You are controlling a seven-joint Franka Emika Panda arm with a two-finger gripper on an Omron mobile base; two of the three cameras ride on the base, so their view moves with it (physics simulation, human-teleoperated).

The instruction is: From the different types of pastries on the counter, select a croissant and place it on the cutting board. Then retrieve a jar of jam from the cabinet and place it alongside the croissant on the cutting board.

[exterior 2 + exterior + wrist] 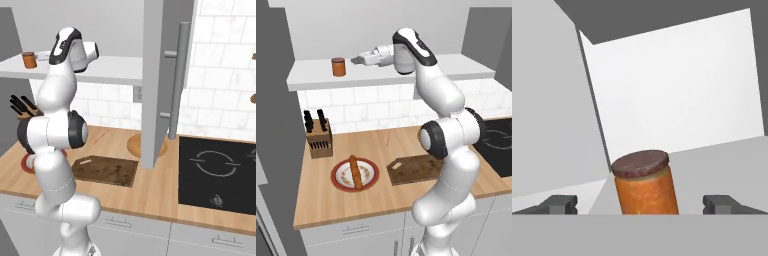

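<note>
The jar of jam (339, 67) was a stubby orange-brown cylinder with a darker, matte reddish-brown lid, standing upright on the cabinet (316, 75) on its thick, smooth white shelf ledge. Everything else here is placed relative to that jar.

The tool (355, 60) was level with the jar and just beside it, pointed straight at it, not touching. In the hand view its two small dark fingertips (559, 204) were spread wide, one on each side of the jar (644, 185), with clear space on both sides. So released, gripping nothing.

Well below the jar, on the light tan wood-grain counter (321, 200), sat a round red-rimmed plate (336, 177) with the long thin golden-brown loaf (356, 172) lying across it. Below the jar and further along the counter was the cutting board (411, 170), a dark brown, rough-grained rectangle with a small pale handle hole. I could see no croissant on it.

A chunky wooden knife block (320, 137) with black handles stood almost directly under the jar, against the glossy white tiles.
</note>
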